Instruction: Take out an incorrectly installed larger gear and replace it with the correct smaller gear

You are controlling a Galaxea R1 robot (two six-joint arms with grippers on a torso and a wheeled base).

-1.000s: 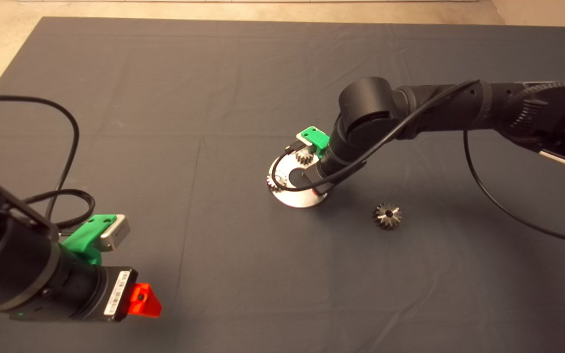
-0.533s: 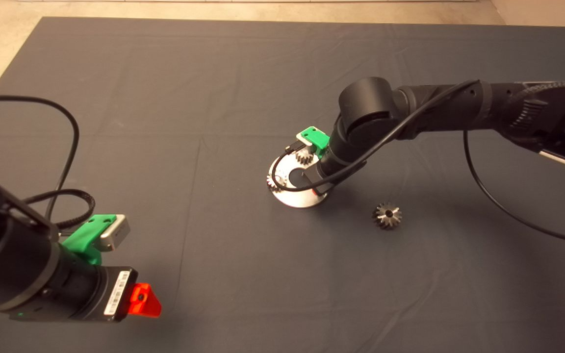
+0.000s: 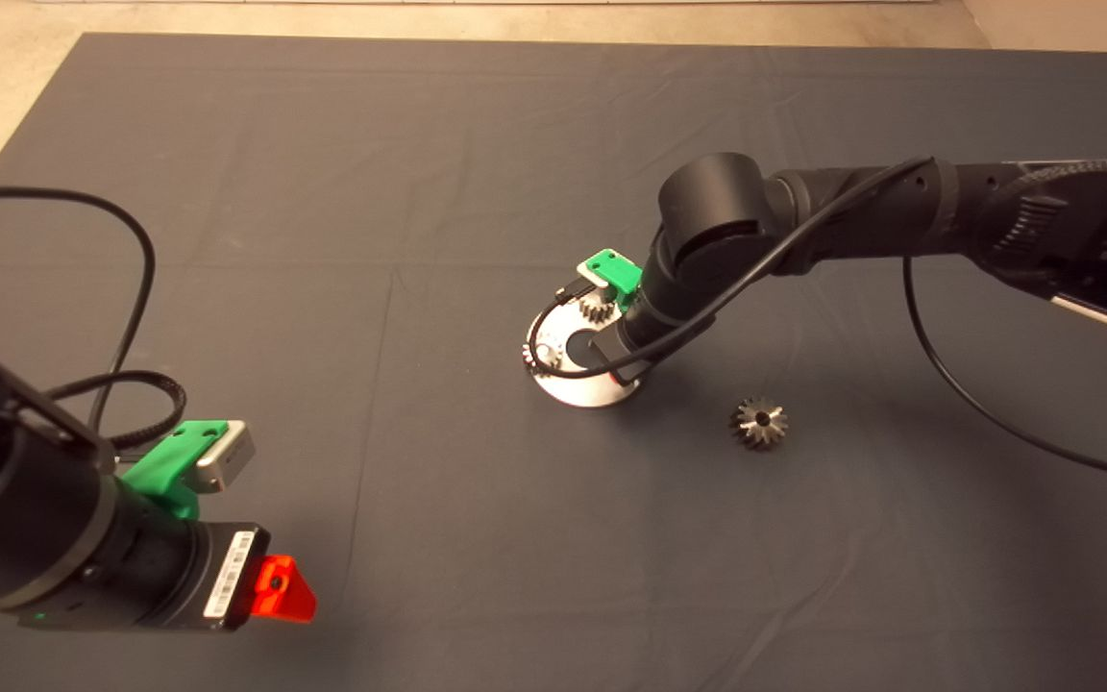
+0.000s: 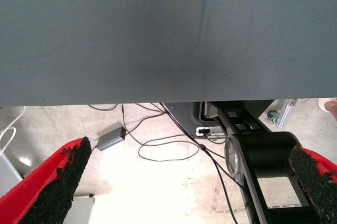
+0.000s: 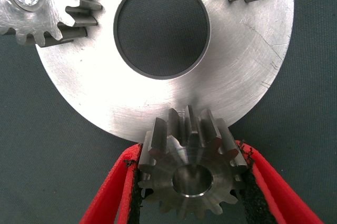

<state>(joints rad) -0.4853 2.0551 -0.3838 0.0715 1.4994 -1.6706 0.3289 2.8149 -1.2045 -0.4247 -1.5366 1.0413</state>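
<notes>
Smaller gear (image 5: 188, 174), grey steel with a centre hole, sits clamped in the right tool (image 5: 189, 182) at the round plate's (image 5: 247, 71) edge. Left tool (image 4: 184, 182) gapes wide, parked.

The larger gear (image 3: 758, 423), grey steel with flared sloping teeth and a dark centre hole, is lying flat on the mat, right of centre. The smaller gear (image 5: 190, 179), centre hole showing, is sitting at the round steel plate's (image 5: 247, 66) edge.

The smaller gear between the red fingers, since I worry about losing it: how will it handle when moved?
The smaller gear looks like solid steel, so probably rigid and heavy for its size. Its teeth bear on the black pads, likely resisting slip. Released on edge, it might roll.
</notes>
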